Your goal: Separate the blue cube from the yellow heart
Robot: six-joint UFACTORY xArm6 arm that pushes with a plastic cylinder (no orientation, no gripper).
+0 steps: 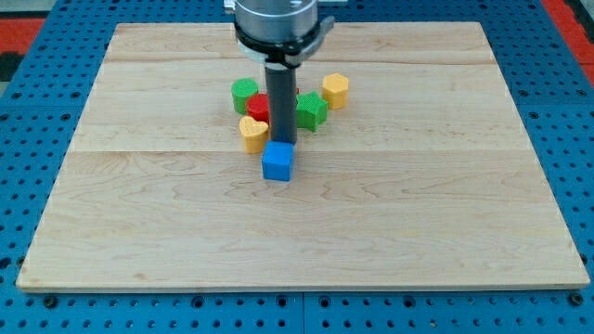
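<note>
The blue cube [277, 161] sits near the middle of the wooden board [139, 204]. The yellow heart [252, 133] lies just up and to the view's left of it, close by, with at most a thin gap between them. My tip [282, 142] comes down right behind the blue cube, at its top edge, just to the right of the yellow heart. The dark rod hides part of the blocks behind it.
A tight cluster sits behind the tip: a green block [244, 94] at the left, a red block [259, 107] partly hidden by the rod, a green star [312, 111] at the right, and a yellow hexagonal block [335, 90] farther right.
</note>
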